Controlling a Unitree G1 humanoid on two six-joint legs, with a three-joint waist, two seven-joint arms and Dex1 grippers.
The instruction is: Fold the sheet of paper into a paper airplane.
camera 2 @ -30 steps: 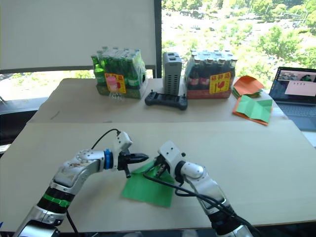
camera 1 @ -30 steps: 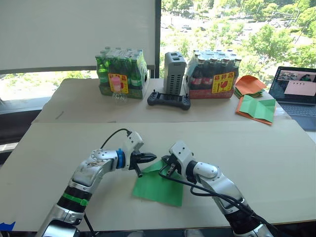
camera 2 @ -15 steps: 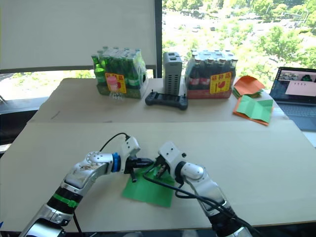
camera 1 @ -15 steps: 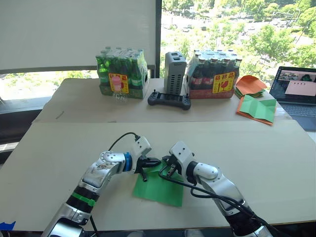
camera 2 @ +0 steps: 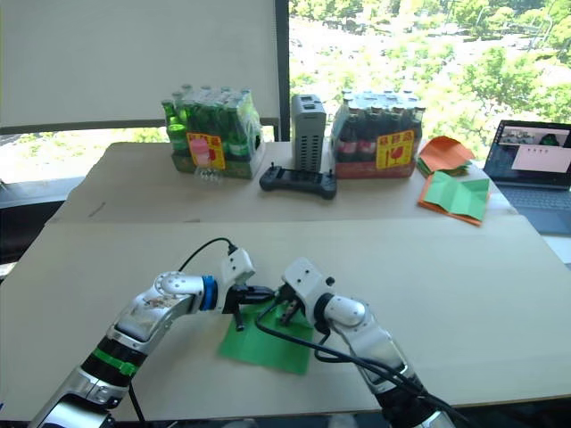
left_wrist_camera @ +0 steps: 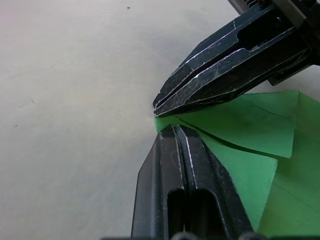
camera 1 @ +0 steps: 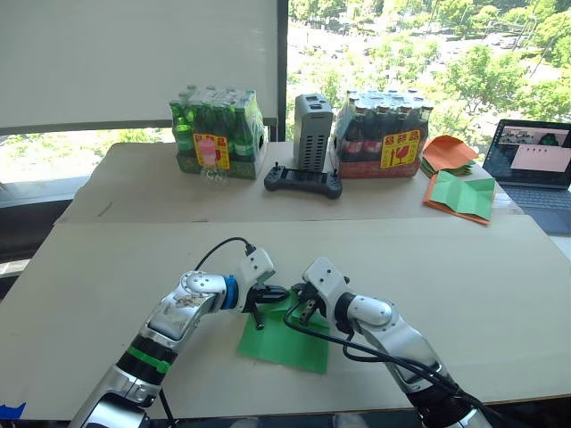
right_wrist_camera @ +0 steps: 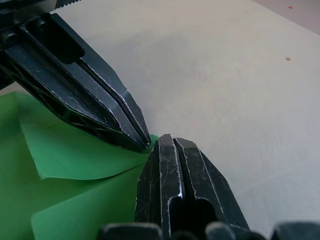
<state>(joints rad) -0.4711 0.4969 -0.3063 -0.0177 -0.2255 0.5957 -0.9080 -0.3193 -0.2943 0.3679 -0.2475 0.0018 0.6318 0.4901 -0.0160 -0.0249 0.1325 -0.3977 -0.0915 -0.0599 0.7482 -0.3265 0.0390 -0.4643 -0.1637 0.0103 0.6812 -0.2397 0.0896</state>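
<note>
The sheet of paper (camera 1: 284, 337) lies flat on the table's near half, bright green, with two corner flaps (left_wrist_camera: 240, 125) folded in and meeting at the far tip. My left gripper (camera 1: 282, 292) comes in from the left, shut, its tip (left_wrist_camera: 172, 129) resting on the paper's far corner. My right gripper (camera 1: 302, 310) reaches in from the right, also shut, its tip (right_wrist_camera: 172, 141) on the same corner. The two tips nearly touch over that corner. I cannot tell whether either pinches the paper or only presses on it.
At the table's back stand a pack of green bottles (camera 1: 219, 132), a grey box (camera 1: 312, 132), a black controller (camera 1: 303, 181) and a pack of dark bottles (camera 1: 384, 134). Far right lie a stack of orange papers (camera 1: 451, 153), a green sheet with orange edges (camera 1: 462, 196) and a laptop (camera 1: 535, 165).
My left gripper has moved down a little at the paper's far corner and now meets the right gripper's tip. The right gripper has barely moved. The paper lies as before.
</note>
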